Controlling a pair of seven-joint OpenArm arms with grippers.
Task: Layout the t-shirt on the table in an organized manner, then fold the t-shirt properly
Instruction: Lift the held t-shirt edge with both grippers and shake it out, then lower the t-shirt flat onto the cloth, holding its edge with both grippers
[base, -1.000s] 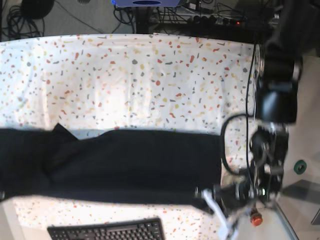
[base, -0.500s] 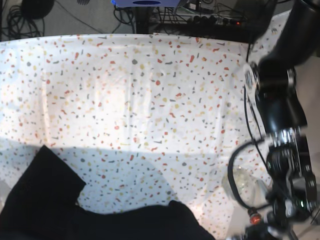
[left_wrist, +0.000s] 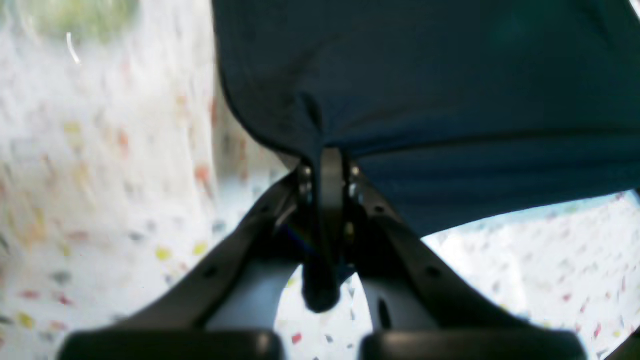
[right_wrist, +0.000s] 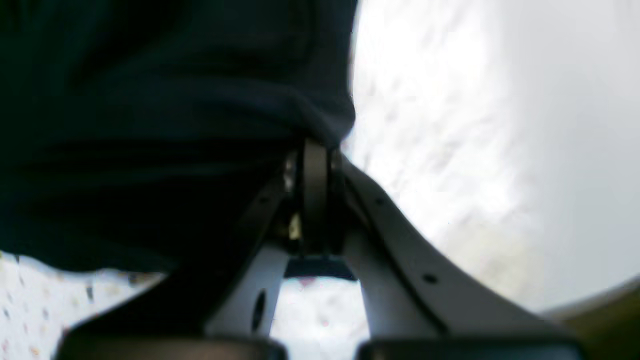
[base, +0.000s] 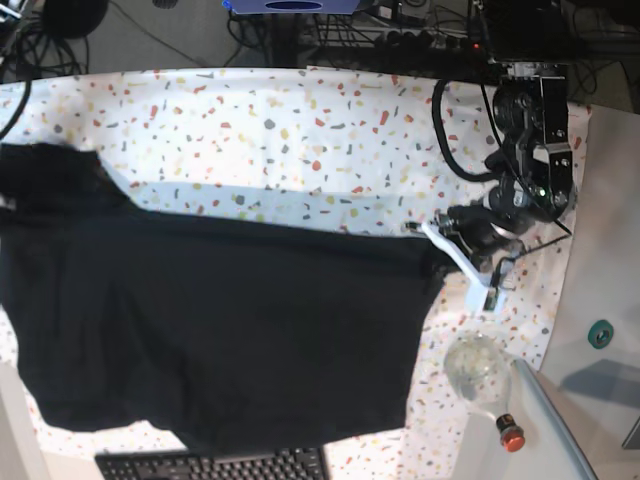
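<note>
Item: plain black soft cloth t-shirt (base: 220, 330), spread across the near half of the white red-yellow-grey speckled worktop (base: 300, 130), hem toward the black keyboard (base: 215, 466).

Left tool (left_wrist: 324, 165): jaws together, clamped on a pinch of the shirt's edge; in the base view it sits at the cloth's right corner (base: 440, 240).

Right tool (right_wrist: 314, 160): jaws together, clamped on a fold of cloth at the opposite edge.

Purpose, judged: two-corner hold keeps the fabric taut so it settles flat for layout; folding not yet begun.
</note>
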